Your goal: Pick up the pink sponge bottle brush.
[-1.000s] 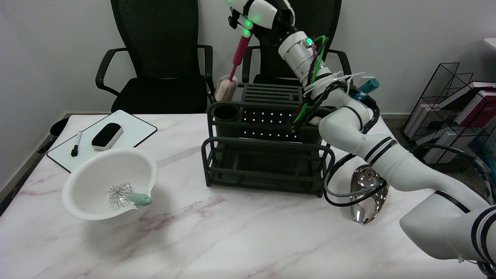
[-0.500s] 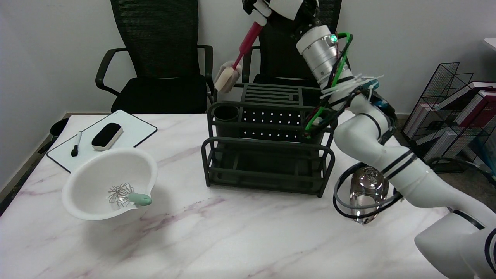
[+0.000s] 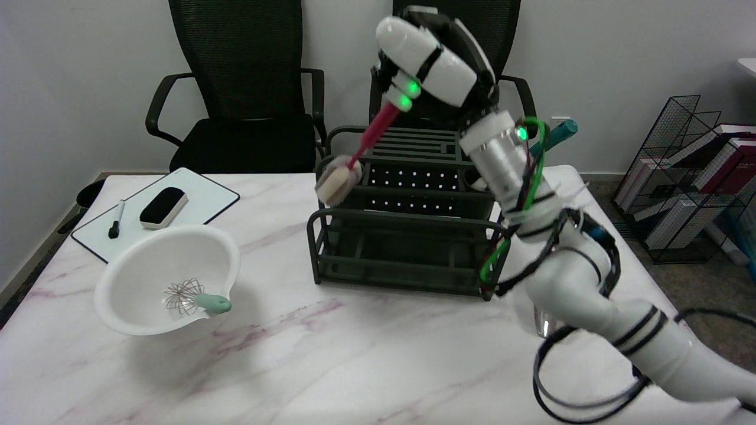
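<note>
My right hand [image 3: 428, 62] holds the bottle brush [image 3: 366, 141] by the top of its pink-red handle, up in the air above the dark rack [image 3: 407, 236]. The brush slants down to the left. Its pale sponge head [image 3: 336, 180] hangs in front of the rack's upper left corner, near the round cup holder there. Whether the sponge touches the rack I cannot tell. The fingers are wrapped around the handle and mostly hidden behind the back of the hand.
A white bowl [image 3: 142, 262] with a small green-handled whisk [image 3: 198, 298] stands at the front left. Behind it lies a whiteboard [image 3: 201, 198] with an eraser [image 3: 163, 206] and a marker [image 3: 115, 219]. A shiny metal object [image 3: 546, 321] lies right of the rack, behind my arm.
My hand has come toward the camera with the brush. The sponge head moved from above the rack's back left corner to its upper left front.
</note>
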Motion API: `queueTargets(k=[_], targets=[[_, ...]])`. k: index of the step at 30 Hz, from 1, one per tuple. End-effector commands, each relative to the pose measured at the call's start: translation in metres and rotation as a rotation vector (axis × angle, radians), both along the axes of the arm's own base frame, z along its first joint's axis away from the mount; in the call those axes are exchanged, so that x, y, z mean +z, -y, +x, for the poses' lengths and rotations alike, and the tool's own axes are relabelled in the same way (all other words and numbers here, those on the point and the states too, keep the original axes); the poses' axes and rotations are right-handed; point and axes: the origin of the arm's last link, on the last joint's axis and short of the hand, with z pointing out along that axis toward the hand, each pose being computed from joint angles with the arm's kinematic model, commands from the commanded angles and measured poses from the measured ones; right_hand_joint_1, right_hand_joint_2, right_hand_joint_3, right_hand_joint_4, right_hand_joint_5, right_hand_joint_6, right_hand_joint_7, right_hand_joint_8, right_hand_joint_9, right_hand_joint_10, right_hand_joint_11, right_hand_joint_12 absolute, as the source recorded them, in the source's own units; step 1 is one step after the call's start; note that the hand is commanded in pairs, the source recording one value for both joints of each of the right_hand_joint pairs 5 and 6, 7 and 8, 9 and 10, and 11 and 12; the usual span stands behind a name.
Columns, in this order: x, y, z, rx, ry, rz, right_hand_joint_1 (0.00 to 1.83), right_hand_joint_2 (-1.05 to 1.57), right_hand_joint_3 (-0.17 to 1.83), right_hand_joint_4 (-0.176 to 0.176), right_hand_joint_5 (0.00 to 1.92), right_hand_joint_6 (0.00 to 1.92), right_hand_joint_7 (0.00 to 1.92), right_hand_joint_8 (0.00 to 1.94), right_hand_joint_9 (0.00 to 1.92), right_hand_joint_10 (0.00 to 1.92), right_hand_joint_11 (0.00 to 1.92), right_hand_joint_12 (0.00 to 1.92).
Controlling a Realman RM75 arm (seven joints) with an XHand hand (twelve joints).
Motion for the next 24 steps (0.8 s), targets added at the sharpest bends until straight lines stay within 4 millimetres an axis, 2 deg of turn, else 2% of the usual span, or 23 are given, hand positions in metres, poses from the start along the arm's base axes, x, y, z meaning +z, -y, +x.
queueTargets(k=[1,3,9,14,19,24], targets=[[-0.016,-0.095,-0.099,-0.209,0.035,-0.013,1.23,1.57,0.15,0.000,1.92,1.92,1.92,1.92,1.92,1.92,1.92,1.92],[-0.016,-0.098,-0.103,-0.190,0.030,-0.016,1.23,1.57,0.15,0.000,1.92,1.92,1.92,1.92,1.92,1.92,1.92,1.92],[-0.022,-0.104,-0.097,-0.133,0.025,0.014,1.23,1.57,0.15,0.000,1.92,1.92,1.92,1.92,1.92,1.92,1.92,1.92],[-0.023,-0.105,-0.119,-0.200,0.027,0.022,1.22,1.57,0.16,0.000,1.92,1.92,1.92,1.92,1.92,1.92,1.92,1.92],[-0.022,-0.107,-0.120,-0.190,0.036,0.020,1.22,1.57,0.16,0.000,1.92,1.92,1.92,1.92,1.92,1.92,1.92,1.92],[-0.014,-0.106,-0.130,-0.215,0.033,-0.005,1.22,1.57,0.16,0.000,1.92,1.92,1.92,1.92,1.92,1.92,1.92,1.92]])
